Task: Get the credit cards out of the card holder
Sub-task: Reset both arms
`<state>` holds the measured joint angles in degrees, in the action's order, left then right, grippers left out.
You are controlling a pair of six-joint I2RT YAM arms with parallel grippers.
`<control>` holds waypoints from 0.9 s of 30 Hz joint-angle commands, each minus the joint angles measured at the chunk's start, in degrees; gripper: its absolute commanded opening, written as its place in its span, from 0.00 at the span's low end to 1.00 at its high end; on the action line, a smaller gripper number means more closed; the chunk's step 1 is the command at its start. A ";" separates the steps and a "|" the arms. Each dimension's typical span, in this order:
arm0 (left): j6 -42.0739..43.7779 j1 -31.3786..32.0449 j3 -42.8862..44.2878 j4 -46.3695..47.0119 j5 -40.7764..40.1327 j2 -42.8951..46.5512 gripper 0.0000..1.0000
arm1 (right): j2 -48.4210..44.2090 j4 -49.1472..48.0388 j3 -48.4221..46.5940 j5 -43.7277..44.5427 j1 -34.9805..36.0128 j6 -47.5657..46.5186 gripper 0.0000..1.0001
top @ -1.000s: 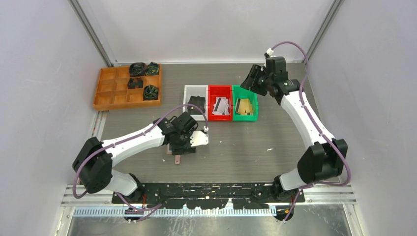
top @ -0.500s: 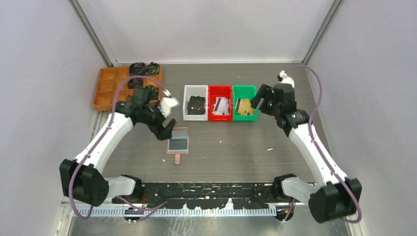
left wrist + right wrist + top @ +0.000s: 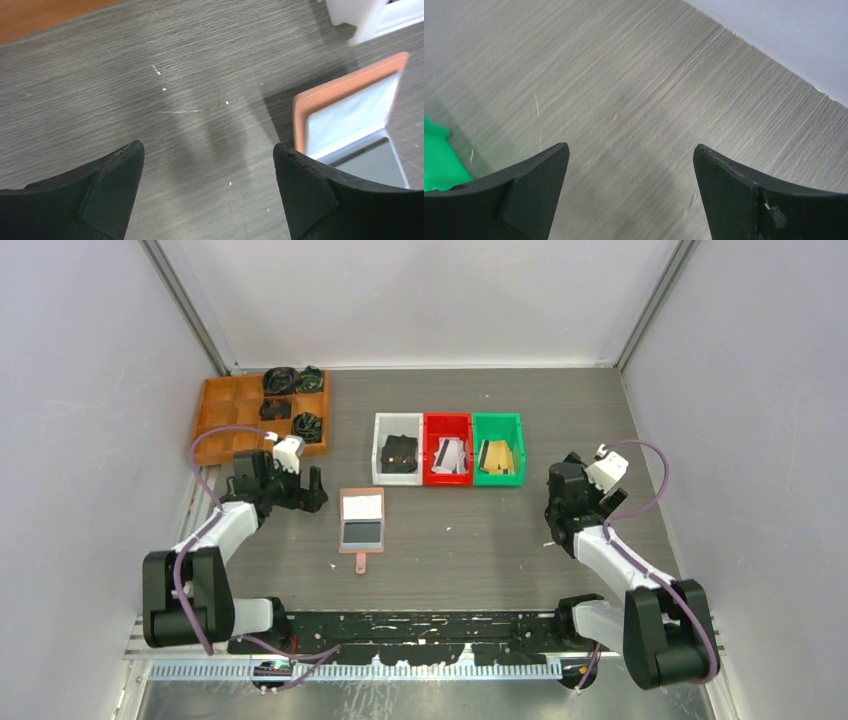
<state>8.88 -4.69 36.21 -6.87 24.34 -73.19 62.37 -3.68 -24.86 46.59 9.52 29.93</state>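
Observation:
The orange-brown card holder (image 3: 362, 521) lies open on the table in front of the bins, its strap pointing toward the near edge. Its upper half shows a pale panel and its lower half a dark grey one. My left gripper (image 3: 316, 491) is low over the table just left of the holder, open and holding nothing. In the left wrist view the card holder (image 3: 350, 122) sits past the right fingertip. My right gripper (image 3: 562, 483) is on the right side of the table, below and right of the green bin, open and holding nothing.
Three small bins stand in a row at the back: white (image 3: 382, 452) with a black item, red (image 3: 447, 426) with pale cards, green (image 3: 497, 424) with gold cards. An orange compartment tray (image 3: 225, 420) with black cable bundles is at the back left. Grey walls enclose the table.
The right arm has pulled back and down toward the near side. The left gripper has left the card holder and gone to its left. The right gripper has moved from the green bin to the right.

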 commanded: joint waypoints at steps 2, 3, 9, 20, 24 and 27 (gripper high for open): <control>-3.01 -0.63 -3.26 26.47 1.99 -5.15 1.00 | 8.92 -19.27 -2.61 10.21 -1.06 -3.09 0.99; -4.29 -0.63 -3.70 29.01 0.83 -6.41 1.00 | 10.59 -20.18 -2.83 10.80 -1.16 -5.29 0.99; -10.48 -0.64 -5.19 40.22 -6.14 -13.14 1.00 | 16.17 -32.94 1.82 10.41 -2.80 -9.46 0.99; -10.20 2.96 -16.46 64.15 -15.99 -14.72 1.00 | 22.75 -45.11 2.29 3.87 -2.27 -16.36 1.00; -11.15 3.46 -16.73 61.58 -19.77 -14.20 1.00 | 25.07 -56.95 6.77 0.29 1.71 -24.24 1.00; -10.74 3.92 -14.67 59.80 -20.44 -15.70 1.00 | 24.35 -45.92 2.12 -8.04 -2.77 -20.81 0.99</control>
<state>-1.74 -1.17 17.80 48.38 8.23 -89.19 86.98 -50.59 -19.03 47.81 10.50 10.24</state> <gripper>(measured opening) 0.995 0.995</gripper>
